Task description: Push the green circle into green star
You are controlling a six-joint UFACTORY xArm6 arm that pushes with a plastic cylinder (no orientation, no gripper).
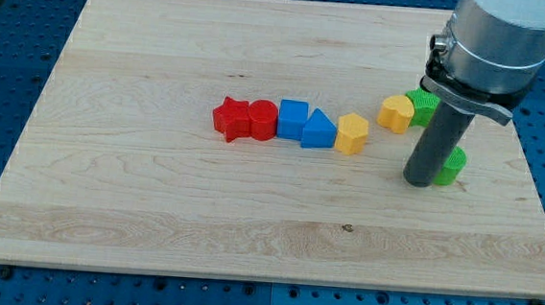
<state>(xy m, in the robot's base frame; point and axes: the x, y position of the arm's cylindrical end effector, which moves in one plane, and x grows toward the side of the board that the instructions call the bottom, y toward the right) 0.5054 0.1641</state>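
Observation:
A green block (453, 166), which looks like the circle, lies at the view's right, partly hidden behind my rod. A second green block (423, 104), with a jagged edge like the star, lies above it and touches a yellow block. My tip (421, 182) rests on the board, touching the left side of the green circle and well below the green star.
A row of blocks runs across the middle of the wooden board (153, 211): red star (229, 120), red circle (262, 119), blue cube (293, 117), blue triangle (318, 132), yellow hexagon (352, 134). A yellow heart (396, 113) sits left of the green star.

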